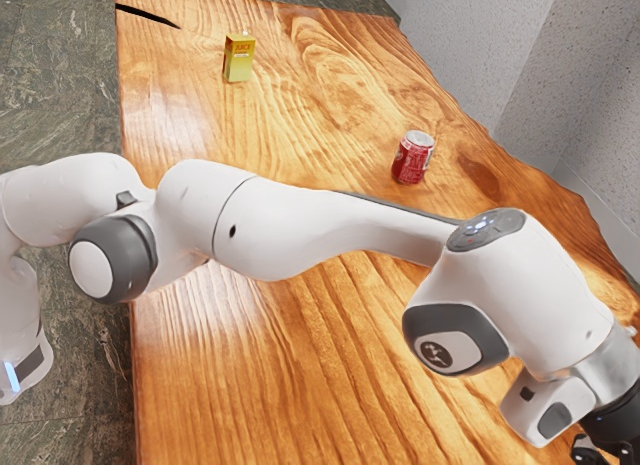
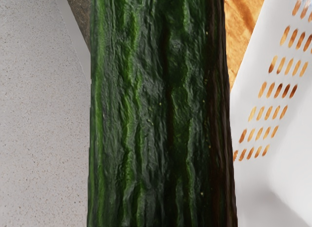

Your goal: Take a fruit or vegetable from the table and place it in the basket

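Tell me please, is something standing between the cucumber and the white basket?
Nothing visible stands between the cucumber and the basket in the wrist view. The red can and juice box stand elsewhere.

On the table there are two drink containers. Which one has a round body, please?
The red metal can with a silver top. Its body is a cylinder, while the yellow-green juice carton is box-shaped, with flat sides.
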